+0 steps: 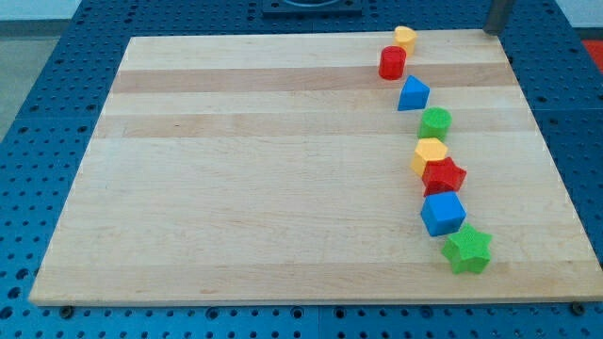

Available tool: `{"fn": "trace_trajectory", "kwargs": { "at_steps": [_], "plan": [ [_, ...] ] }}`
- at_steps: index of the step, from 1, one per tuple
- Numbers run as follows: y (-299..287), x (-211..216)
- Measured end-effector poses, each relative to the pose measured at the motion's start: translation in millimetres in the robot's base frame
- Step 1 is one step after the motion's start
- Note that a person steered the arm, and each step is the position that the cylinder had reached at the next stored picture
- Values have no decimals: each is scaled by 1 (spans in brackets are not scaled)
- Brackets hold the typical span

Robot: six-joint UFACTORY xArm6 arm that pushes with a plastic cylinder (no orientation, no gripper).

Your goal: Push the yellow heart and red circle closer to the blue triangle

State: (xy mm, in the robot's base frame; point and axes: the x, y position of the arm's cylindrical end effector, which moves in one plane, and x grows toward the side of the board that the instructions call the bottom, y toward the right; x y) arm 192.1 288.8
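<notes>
Rod parked at the far right corner, blocks strung down the right side.

My tip (491,31) sits at the view's top right edge of the surface (264,179), touching nothing; being a bare rod, this end effector grasps nothing. The yellow heart (405,39) touches the red circle (392,63), with the blue triangle (413,93) just below them. Further down: green circle (435,122), yellow hexagon (429,154), red star (444,175), blue cube (442,213), green star (467,250).

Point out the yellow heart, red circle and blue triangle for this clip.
yellow heart block (405,38), camera view, top face.
red circle block (392,62), camera view, front side.
blue triangle block (413,93), camera view, sloped face.
</notes>
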Motion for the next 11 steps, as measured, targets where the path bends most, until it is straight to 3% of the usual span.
{"fn": "trace_trajectory", "kwargs": {
  "at_steps": [3, 10, 11],
  "plan": [
    [-74, -1],
    [-136, 0],
    [-154, 19]
  ]
}}
